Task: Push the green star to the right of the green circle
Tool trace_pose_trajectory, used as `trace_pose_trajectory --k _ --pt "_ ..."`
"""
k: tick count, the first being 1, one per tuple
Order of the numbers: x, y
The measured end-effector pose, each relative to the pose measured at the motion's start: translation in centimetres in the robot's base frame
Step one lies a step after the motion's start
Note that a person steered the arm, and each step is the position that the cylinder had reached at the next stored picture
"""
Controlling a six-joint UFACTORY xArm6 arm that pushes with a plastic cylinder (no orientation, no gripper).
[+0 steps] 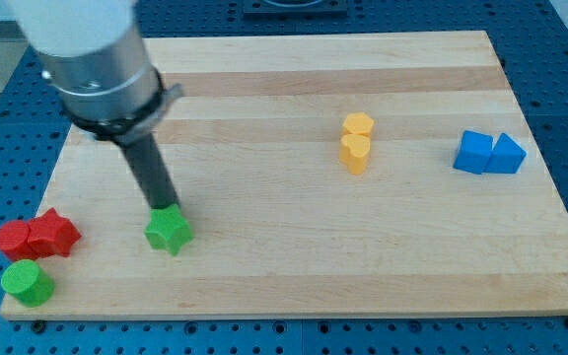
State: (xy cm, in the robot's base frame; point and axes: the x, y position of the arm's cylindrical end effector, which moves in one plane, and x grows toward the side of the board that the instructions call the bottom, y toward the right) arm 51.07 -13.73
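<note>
The green star (pixel 170 231) lies on the wooden board at the view's lower left. The green circle (pixel 27 283) sits near the board's bottom left corner, left of and below the star. My tip (pixel 165 206) touches the star's top edge, just above it. The dark rod runs up and to the left from there to the grey arm body.
A red circle (pixel 13 240) and a red star (pixel 53 234) sit together above the green circle. Two yellow blocks (pixel 357 140) stand right of centre. Two blue blocks (pixel 488 153) sit near the right edge. The wooden board (pixel 294 256) ends just below the green circle.
</note>
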Motion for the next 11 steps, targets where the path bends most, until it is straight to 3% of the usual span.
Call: trace_pose_trajectory --k 3,6,11 --pt "2.0 4.2" --pt "6.7 1.0" --pt "7.4 -6.6"
